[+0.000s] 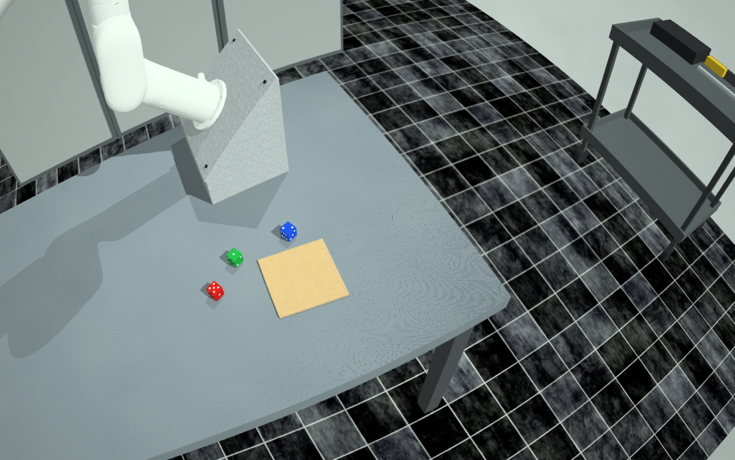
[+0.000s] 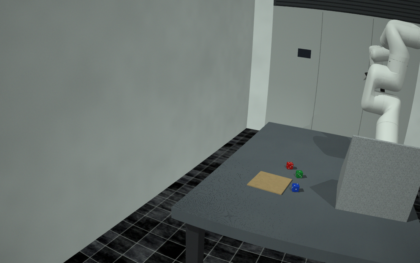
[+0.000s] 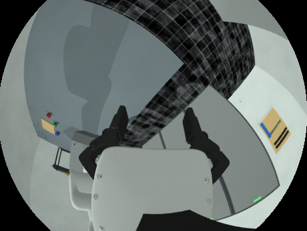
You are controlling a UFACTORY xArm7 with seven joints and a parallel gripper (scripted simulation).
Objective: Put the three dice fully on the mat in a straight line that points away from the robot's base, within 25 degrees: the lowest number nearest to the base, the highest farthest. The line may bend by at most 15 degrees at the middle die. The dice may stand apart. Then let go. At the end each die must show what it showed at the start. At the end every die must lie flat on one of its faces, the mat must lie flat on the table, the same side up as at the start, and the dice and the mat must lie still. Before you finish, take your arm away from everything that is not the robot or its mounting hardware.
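A tan square mat lies flat on the grey table. Three dice stand on the table beside the mat, all off the mat. The blue die is close to the mat's near corner, the green die is in the middle, and the red die is farthest along. Their pips are too small to read. They also show in the exterior view: red, green, blue, mat. My gripper is open and empty, high up and far from the dice.
A grey wedge-shaped pedestal that carries the arm stands on the table behind the dice. A metal shelf cart stands off the table at the right. The table's edge runs a little beyond the mat.
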